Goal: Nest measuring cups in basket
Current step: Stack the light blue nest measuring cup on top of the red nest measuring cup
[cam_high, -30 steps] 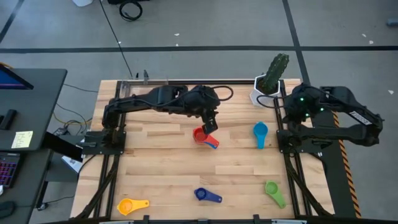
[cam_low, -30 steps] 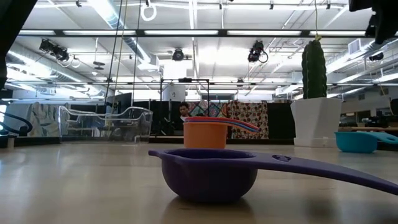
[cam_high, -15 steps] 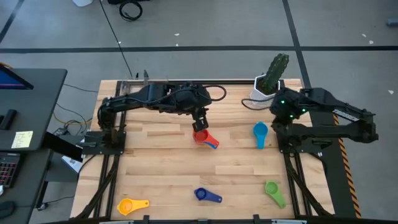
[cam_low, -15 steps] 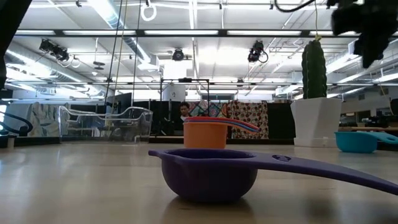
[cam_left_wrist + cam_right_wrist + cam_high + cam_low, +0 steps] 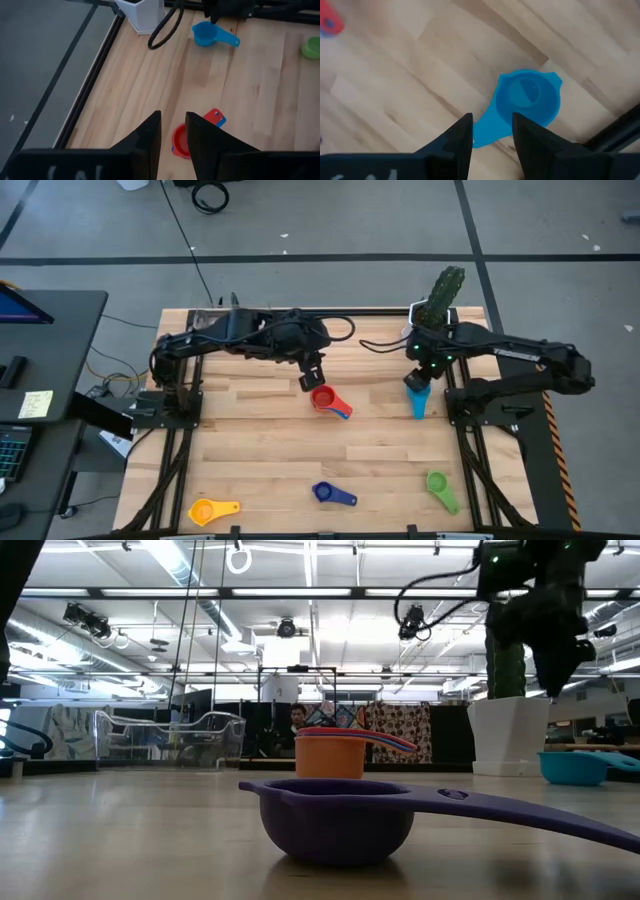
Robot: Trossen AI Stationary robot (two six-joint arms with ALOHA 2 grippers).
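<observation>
Wooden table, both arms over its far half. Clear basket shows best in low view, far left (empty as far as visible). White cactus pot at far right corner. Left gripper hangs high above the red cup stack mid-table, fingers a narrow gap apart, holding nothing. Right gripper hovers over the light blue cup, jaws apart, empty. Near edge: yellow cup, dark blue cup, green cup.
</observation>
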